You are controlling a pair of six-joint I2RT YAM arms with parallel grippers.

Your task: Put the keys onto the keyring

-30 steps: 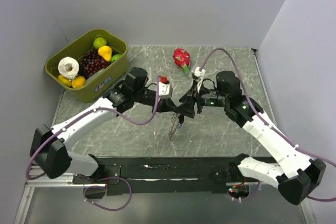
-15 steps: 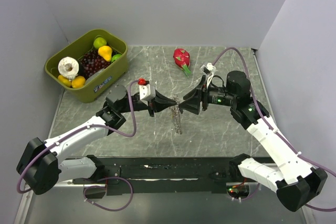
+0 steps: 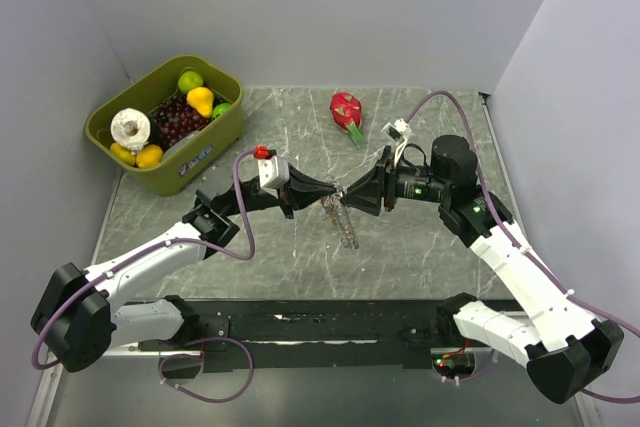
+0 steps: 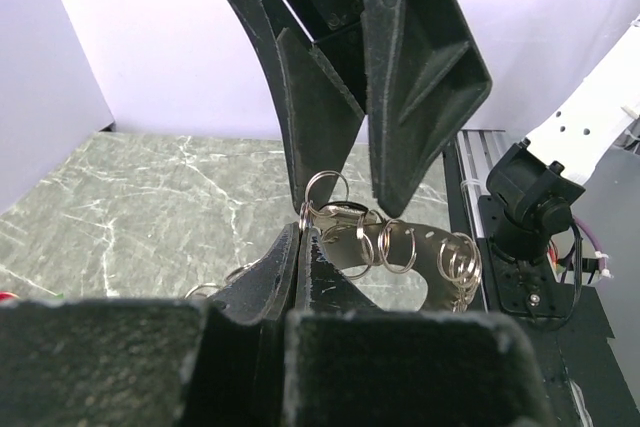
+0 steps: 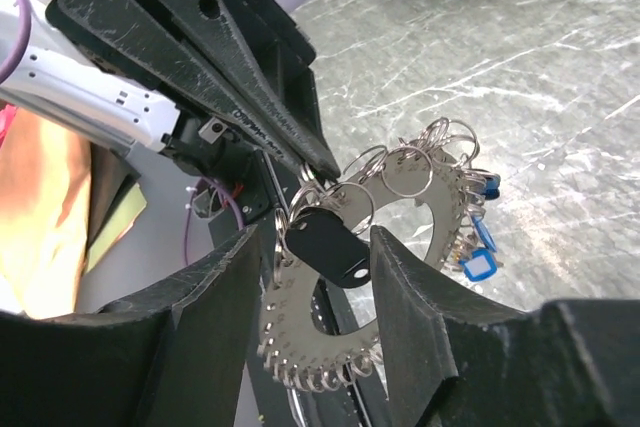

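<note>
Top external: both arms reach in over the marble table (image 3: pixel 430 257) and meet nose to nose at its middle. The left gripper (image 3: pixel 322 193) and right gripper (image 3: pixel 350 197) are tip to tip, with the keyring (image 3: pixel 342 222) hanging just below and between them, off the table. A green bin (image 3: pixel 200 155) of fruit sits at the far left corner, and a dragon fruit (image 3: pixel 345 107) lies at the far edge, well apart from the grippers. Left wrist: the left fingers (image 4: pixel 255 287) are pressed together with no gap, pinching the keyring's rim at their tips. The hoop (image 4: pixel 425 247) curves off to the right, strung with small wire loops. The right gripper's two fingers (image 4: pixel 415 67) come down from above, their tips just over the pinched spot, one on each side. Right wrist: the right fingers (image 5: pixel 410 317) stand partly apart. A black-headed key (image 5: pixel 325 244) sits in the gap between them, close to both pads; contact cannot be told. The keyring (image 5: pixel 400 179) hangs beyond it, its edge crowded with loops. More keys (image 5: pixel 478 265) with blue heads dangle on its right side. The left gripper's closed tip meets the hoop from the upper left.
</note>
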